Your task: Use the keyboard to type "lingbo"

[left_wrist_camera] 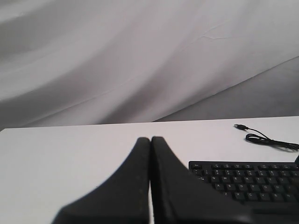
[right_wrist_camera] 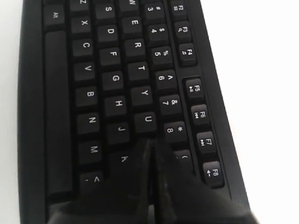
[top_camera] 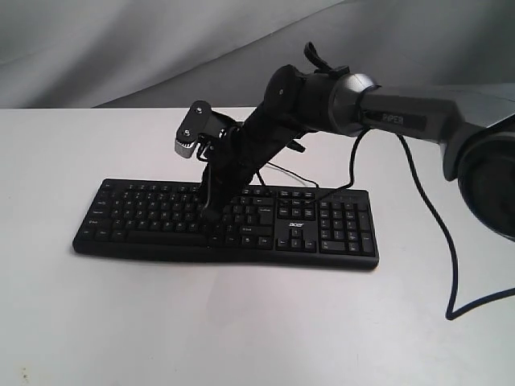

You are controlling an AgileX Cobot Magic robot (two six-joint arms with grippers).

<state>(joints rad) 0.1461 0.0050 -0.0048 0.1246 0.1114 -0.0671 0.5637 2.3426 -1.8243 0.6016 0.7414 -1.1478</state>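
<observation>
The long black keyboard (top_camera: 241, 221) with white legends lies across the white table, its thin cable (top_camera: 298, 177) trailing behind it. My right gripper (top_camera: 211, 213) is shut with nothing in it, its tips down on the key rows. In the right wrist view the right gripper (right_wrist_camera: 150, 142) covers the key past U (right_wrist_camera: 147, 120), between K and 8. My left gripper (left_wrist_camera: 150, 138) is shut and empty above the table, with the keyboard's end (left_wrist_camera: 247, 179) beside it. It does not show in the exterior view.
The USB plug and coiled cable (left_wrist_camera: 261, 137) lie on the table behind the keyboard. The right arm's black cable (top_camera: 438, 241) hangs down to the table at right. Grey cloth backs the scene.
</observation>
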